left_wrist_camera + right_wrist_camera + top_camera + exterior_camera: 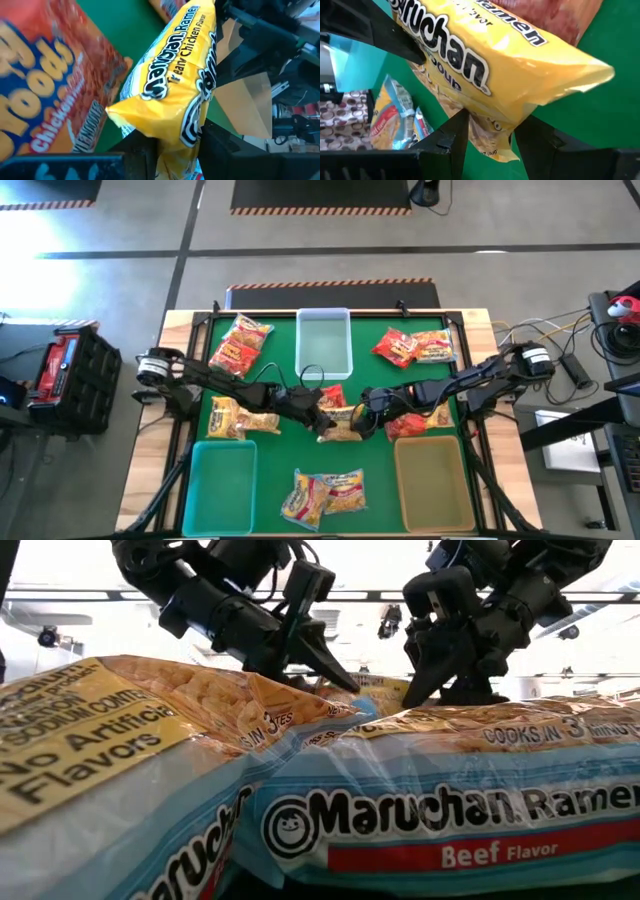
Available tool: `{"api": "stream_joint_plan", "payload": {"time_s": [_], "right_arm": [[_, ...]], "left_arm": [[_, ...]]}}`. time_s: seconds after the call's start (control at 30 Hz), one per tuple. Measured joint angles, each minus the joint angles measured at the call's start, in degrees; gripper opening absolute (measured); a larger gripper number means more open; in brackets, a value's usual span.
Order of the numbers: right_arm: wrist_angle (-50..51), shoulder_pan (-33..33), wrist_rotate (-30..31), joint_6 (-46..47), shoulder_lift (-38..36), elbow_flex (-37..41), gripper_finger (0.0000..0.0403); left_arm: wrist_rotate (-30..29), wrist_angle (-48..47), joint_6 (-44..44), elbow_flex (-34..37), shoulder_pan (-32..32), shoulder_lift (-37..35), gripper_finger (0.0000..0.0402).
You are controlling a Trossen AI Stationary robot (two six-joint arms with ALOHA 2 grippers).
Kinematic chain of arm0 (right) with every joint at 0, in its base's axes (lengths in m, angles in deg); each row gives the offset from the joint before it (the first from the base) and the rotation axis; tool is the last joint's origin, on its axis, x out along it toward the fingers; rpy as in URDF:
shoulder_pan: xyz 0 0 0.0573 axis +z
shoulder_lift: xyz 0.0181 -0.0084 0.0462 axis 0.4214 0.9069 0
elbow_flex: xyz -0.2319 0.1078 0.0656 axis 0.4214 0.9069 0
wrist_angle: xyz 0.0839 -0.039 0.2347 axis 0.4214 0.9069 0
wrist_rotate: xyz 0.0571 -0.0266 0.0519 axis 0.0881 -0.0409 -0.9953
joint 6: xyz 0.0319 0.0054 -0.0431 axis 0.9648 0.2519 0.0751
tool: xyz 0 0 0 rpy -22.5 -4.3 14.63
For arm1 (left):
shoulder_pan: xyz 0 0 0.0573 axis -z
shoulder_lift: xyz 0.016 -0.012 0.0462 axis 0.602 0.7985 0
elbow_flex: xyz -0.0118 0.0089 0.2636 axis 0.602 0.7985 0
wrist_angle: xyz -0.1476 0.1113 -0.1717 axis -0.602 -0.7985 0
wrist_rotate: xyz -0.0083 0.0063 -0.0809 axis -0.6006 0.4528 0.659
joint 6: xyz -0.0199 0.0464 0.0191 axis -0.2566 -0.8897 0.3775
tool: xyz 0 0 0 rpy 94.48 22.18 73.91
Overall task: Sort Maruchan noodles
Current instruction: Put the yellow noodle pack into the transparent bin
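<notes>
Maruchan Ramen beef-flavour packets, crinkly plastic in yellow and pale blue, lie nearest on the green counter, one reading "No Artificial Flavors". Behind them, at mid-counter, the left gripper and right gripper each pinch an end of one yellow plastic Maruchan chicken-flavour packet. Farther back stands a clear rectangular bin.
</notes>
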Motion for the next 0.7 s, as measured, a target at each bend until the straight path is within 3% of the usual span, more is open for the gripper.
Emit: {"api": "stream_joint_plan", "payload": {"time_s": [0.27,0.7], "right_arm": [[2.7,-0.1,6.3,-1.5,-4.6,-0.2,0.0158],[3.9,-1.8,7.6,-3.9,-8.7,-0.2,0.0201]], "left_arm": [[-0.7,-1.3,-2.1,0.0,-3.0,-2.7,0.0089],[-0.4,-0.4,-4.2,-0.1,-6.0,-3.9,0.0088]]}}
